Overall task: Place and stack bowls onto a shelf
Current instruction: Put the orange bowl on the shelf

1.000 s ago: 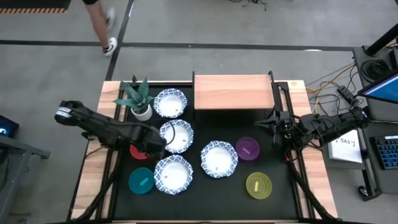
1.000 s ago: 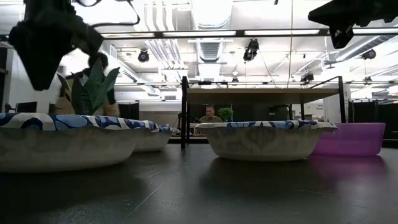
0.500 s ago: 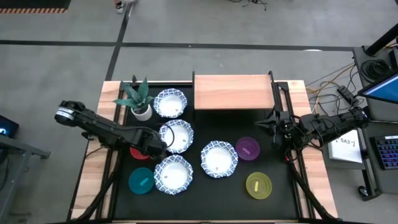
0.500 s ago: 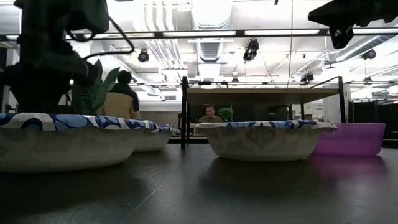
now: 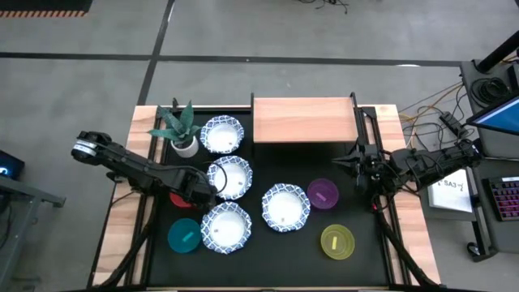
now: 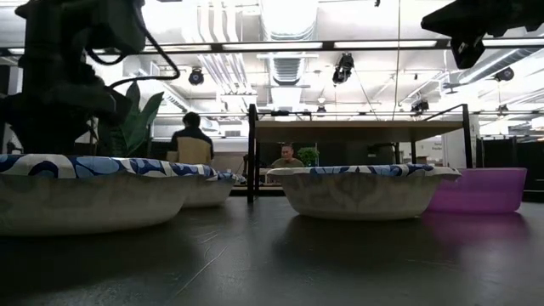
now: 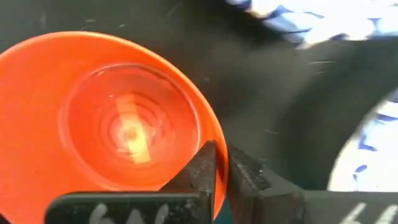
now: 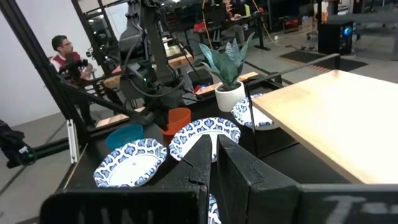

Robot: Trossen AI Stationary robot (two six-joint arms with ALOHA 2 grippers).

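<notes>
My left claw [image 7: 221,163] pinches the rim of the red bowl [image 7: 118,118], down on the table next to the blue-edged bowls. I think this is the grabbing step. Next I need to lift it and carry it to the shelf [image 5: 305,120]. My right claw [image 5: 350,165] waits shut by the shelf.

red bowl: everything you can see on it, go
The red bowl is small, round, plain, glossy orange-red, plastic by the look, with ringed ridges and a pale mark on its floor. It sits upright on the black table, left of centre, beside the white patterned bowls and up from the teal bowl. The left gripper is shut on its rim, one finger inside and one outside. In the high view the arm covers most of it.
</notes>
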